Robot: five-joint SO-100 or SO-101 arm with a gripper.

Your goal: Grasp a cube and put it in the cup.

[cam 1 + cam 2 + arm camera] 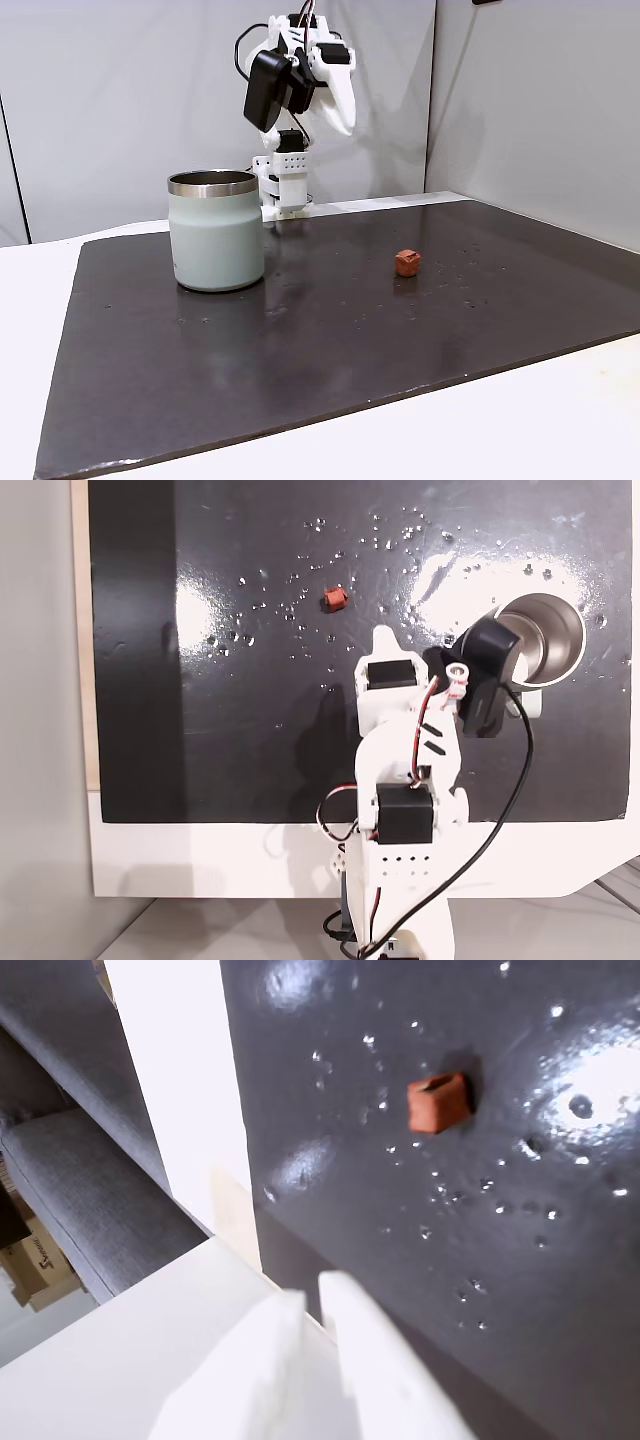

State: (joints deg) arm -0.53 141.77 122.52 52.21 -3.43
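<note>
A small terracotta cube [438, 1102] lies alone on the dark mat, at the upper right of the wrist view. My gripper [312, 1298] is well short of it, its two white fingers nearly touching with nothing between them. In a fixed view the cube [407, 262] rests right of the mint-green cup [215, 235] with a steel rim. The arm is folded up high at the back, with the gripper [340, 122] far above the mat. In another fixed view from above, the cube [334, 599] lies left of the cup [545, 640], and the gripper [385, 636] hangs between them.
The dark mat [330, 340] covers most of a white table [500, 430] and has small shiny specks. The arm's base [285, 185] stands behind the cup. A grey sofa [80, 1180] and a cardboard box [35, 1260] lie beyond the table edge.
</note>
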